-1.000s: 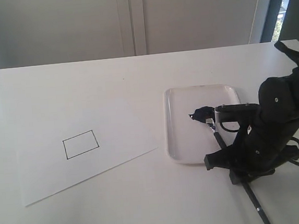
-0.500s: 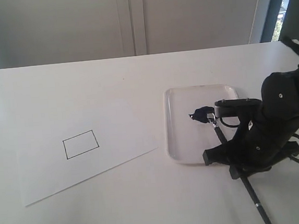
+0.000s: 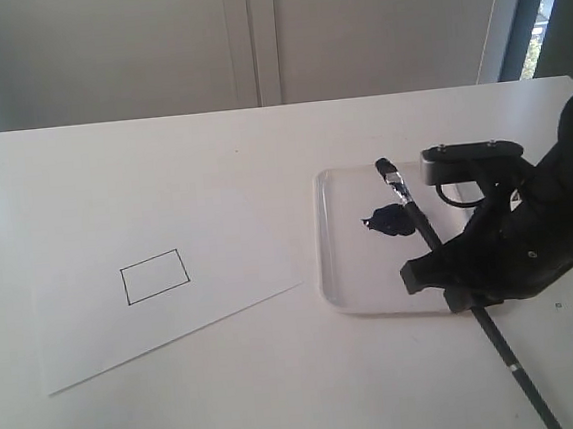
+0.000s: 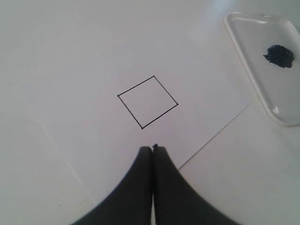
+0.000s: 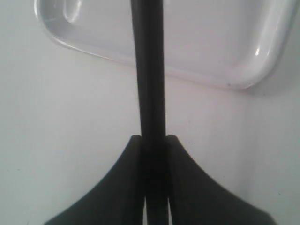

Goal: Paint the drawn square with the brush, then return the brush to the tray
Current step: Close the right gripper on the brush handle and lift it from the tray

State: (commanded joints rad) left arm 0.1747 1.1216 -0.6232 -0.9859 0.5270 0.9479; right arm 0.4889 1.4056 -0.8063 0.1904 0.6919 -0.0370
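Fingers (image 5: 126, 187) of right gripper (image 5: 152, 138) pinching brush (image 3: 420, 221) mid-handle: light, stiff, slick rod, likely to swivel unless squeezed firmly.

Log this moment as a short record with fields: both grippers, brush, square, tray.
drawn square: outline only, blank inside, on the paper
tray: holds a dark paint blob
brush: slanted across the tray, bristle end near its far rim
right gripper: jaws shut on the brush handle, just outside the tray
left gripper: jaws shut, empty, held up off to the left of the paper
stage: painting not begun
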